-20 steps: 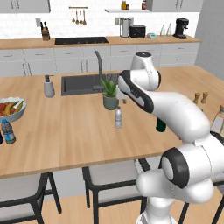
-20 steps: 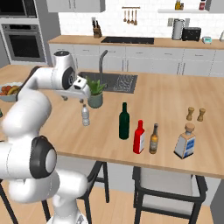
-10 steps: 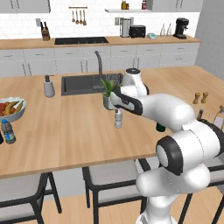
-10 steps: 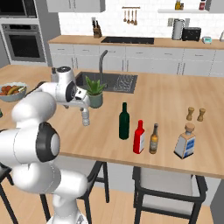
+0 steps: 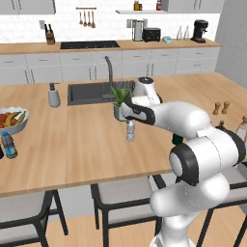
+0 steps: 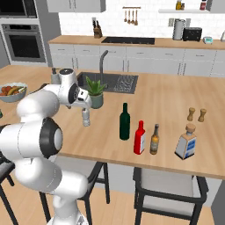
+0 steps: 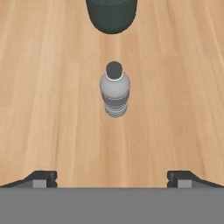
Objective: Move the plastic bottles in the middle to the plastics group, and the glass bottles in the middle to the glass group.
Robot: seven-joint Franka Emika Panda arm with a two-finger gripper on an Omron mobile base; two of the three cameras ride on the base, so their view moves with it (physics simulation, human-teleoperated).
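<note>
- One change matters most: over the last second our arm has come down a little, and the gripper (image 5: 128,114) now hangs just short of the small clear water bottle (image 7: 114,95), where a second ago it was somewhat higher.
- Both fingers (image 7: 41,178) stand wide apart at the edges of the hand view with nothing between them, so we hold nothing yet.
- We judge this to be the approach for the first pick; no bottle appears to have been moved so far, and the next step is to move forward and down to close on the neck or body.
- One clear water bottle stands upright just ahead of the fingers, on the wooden surface (image 5: 82,144); just past it sits one potted plant (image 6: 94,91).
- Well off to one side of the fingers stand two glass bottles from the middle: one tall green wine bottle (image 6: 125,122) and one red bottle (image 6: 139,138).
- Beyond those, the glass group counts two: one slim brown bottle (image 6: 154,139) just beside the red one, and one flat pale bottle (image 6: 186,142).
- Far on the opposite side of the fingers, at the edge of the surface, we count one blue-labelled bottle (image 5: 8,145) near one fruit bowl (image 5: 11,118); a dark bottle beside it is barely visible.
</note>
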